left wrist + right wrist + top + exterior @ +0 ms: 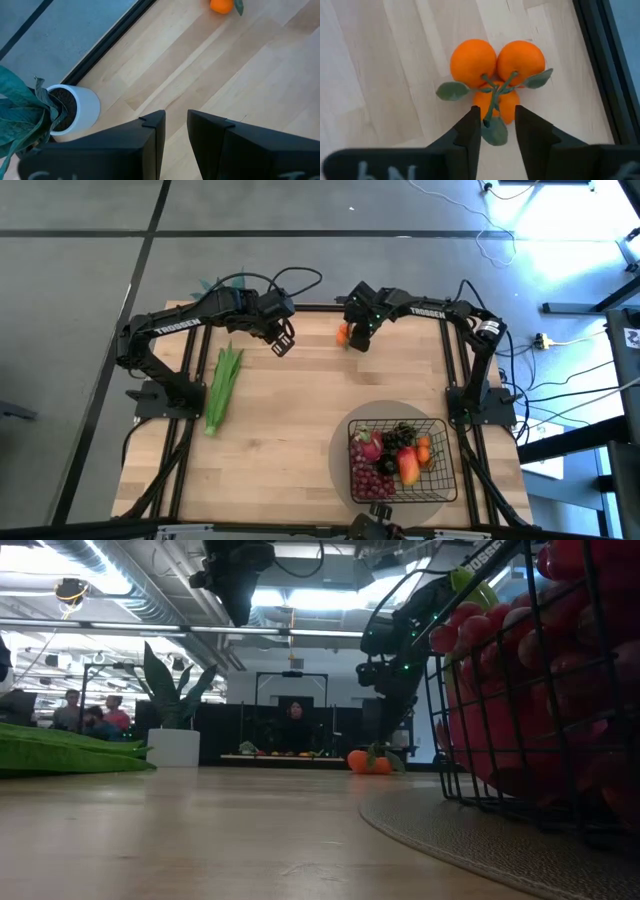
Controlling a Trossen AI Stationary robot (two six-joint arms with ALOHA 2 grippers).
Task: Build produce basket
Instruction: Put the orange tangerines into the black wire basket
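Observation:
A cluster of three orange tangerines (495, 70) with green leaves rests on the table near its far edge (343, 333). My right gripper (496, 117) hovers open just above it, its fingers on either side of a leaf and the nearest tangerine. My left gripper (283, 342) hangs open in the air over the far left of the table (175, 120). The black wire basket (440, 480) stands on a round grey mat at the near right and holds a pink dragon fruit (368, 445), a mango (408, 467) and grapes (372, 478). The long green leafy stalk (224, 385) lies flat at the left.
A blue-green spiky plant in a white pot (75, 107) stands at the table's far left corner. The round grey mat (340, 455) lies under the basket. Bare wood lies open across the table's middle. People sit in the room beyond the table.

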